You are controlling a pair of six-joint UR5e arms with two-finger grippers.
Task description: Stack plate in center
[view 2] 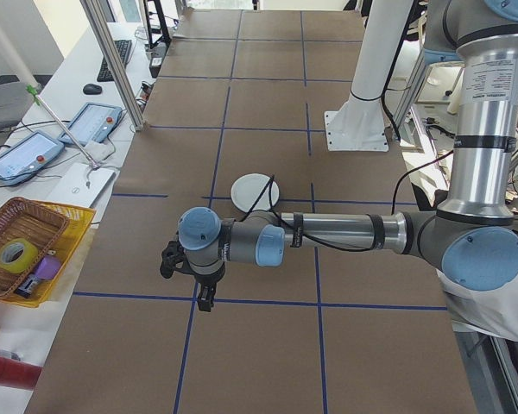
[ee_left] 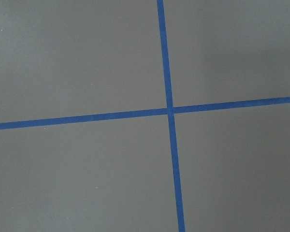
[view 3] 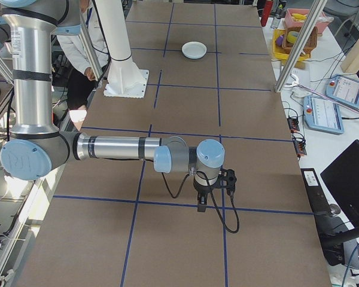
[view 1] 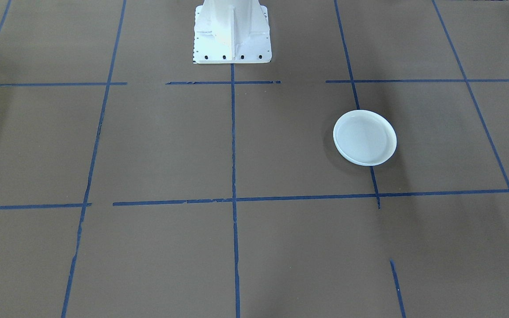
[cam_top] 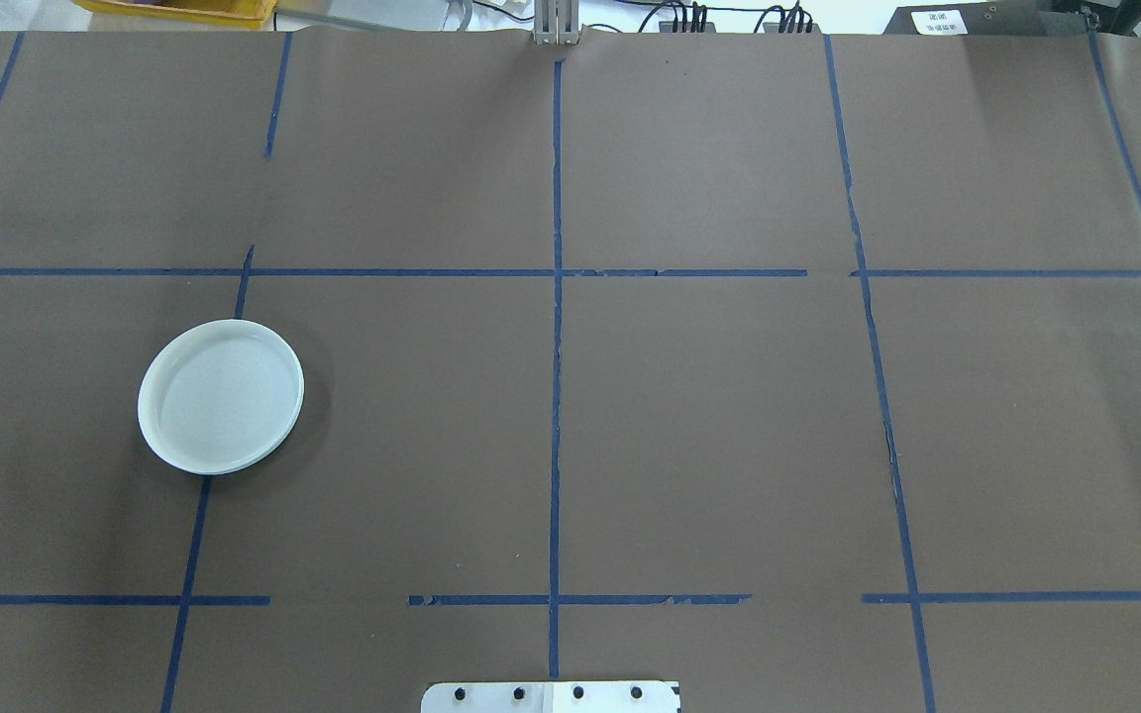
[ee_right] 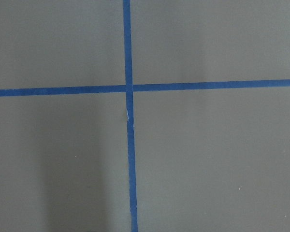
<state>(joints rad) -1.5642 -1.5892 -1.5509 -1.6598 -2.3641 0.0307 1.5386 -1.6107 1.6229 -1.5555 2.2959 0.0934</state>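
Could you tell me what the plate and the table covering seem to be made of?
The plate looks like glazed ceramic or hard plastic: smooth, glossy, pale, with soft highlights along its raised rim; the pictures cannot settle which. The table covering looks like matte brown paper or card: flat, without shine, with seams where sheets meet. The grid lines look like blue adhesive tape, torn in places.

Left arm (view 2: 345,233) stretched out level from its elbow, forearm lying horizontal above the tabletop (view 2: 259,345), wrist bent so the left gripper (view 2: 205,302) pointed straight down. Right arm (view 3: 119,147) posed the same way, forearm level, right gripper (view 3: 201,208) hanging downward from the wrist. Both upper arms stood upright near the base. Seen only from the side views, so jaws' opening could not be judged. Neither gripper touching anything.
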